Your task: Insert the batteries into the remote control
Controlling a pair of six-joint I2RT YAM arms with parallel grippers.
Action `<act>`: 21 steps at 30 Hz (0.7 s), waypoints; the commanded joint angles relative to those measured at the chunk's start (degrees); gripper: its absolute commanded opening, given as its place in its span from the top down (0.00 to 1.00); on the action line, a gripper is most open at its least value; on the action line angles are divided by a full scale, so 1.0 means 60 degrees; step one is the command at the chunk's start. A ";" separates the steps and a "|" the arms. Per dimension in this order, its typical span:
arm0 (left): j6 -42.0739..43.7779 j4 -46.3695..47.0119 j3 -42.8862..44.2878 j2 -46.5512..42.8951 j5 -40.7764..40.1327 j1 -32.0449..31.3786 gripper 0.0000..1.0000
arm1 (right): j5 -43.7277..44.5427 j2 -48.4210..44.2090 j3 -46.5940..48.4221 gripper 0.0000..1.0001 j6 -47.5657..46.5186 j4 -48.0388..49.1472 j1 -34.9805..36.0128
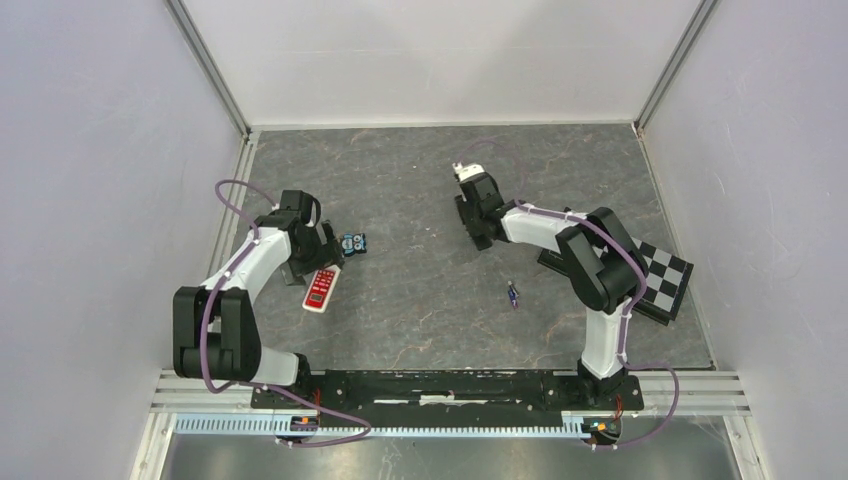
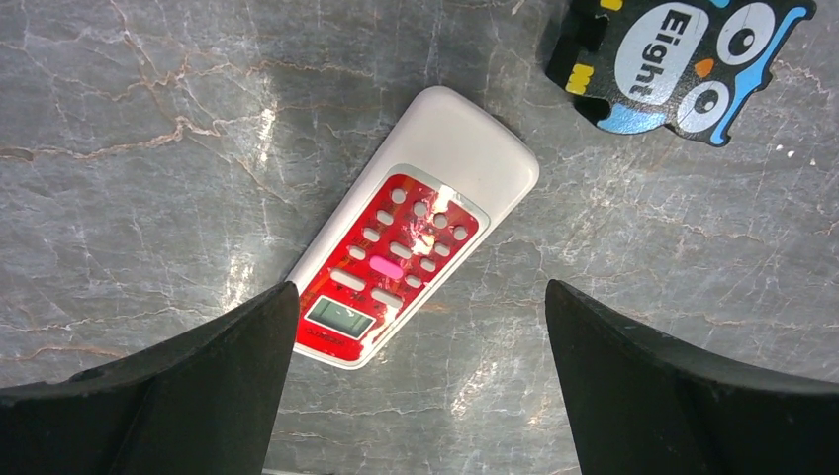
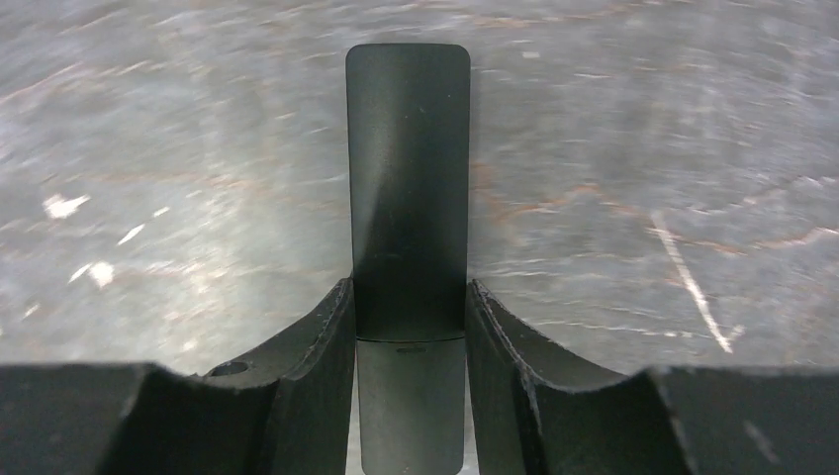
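Battery [image 1: 513, 294] lies loose on the table [image 1: 420, 320], apart from both remotes. My left gripper [image 2: 420, 285] hangs spread wide over the red-and-white remote [image 2: 416, 228], with the owl block [image 2: 683, 59] just beyond. Farther out, my right gripper [image 3: 409, 282] is clamped on the black remote [image 3: 408, 148].

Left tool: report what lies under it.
A red-and-white remote lies buttons-up on the table beneath the open left tool. An owl-shaped piece marked Eight sits beyond it. The remote's underside is covered, so no battery bay shows.
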 commanded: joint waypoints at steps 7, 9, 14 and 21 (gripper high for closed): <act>0.0390 0.0042 -0.0364 -0.0044 0.0422 0.0055 0.00 | 0.0190 0.0504 0.0465 0.40 0.0798 0.0759 -0.0927; 0.0447 0.0005 -0.0202 0.0443 0.0462 0.0048 0.00 | 0.0047 0.0306 0.0334 0.26 0.0758 0.0907 -0.0929; 0.0616 0.0163 -0.0018 0.1096 0.0079 0.0060 0.00 | -0.0473 -0.0310 0.0000 0.16 0.1024 0.0912 -0.0943; 0.0970 0.0299 0.0192 0.1446 -0.0134 0.0057 0.00 | -0.1090 -0.1021 -0.0771 0.13 0.1432 0.0912 -0.1023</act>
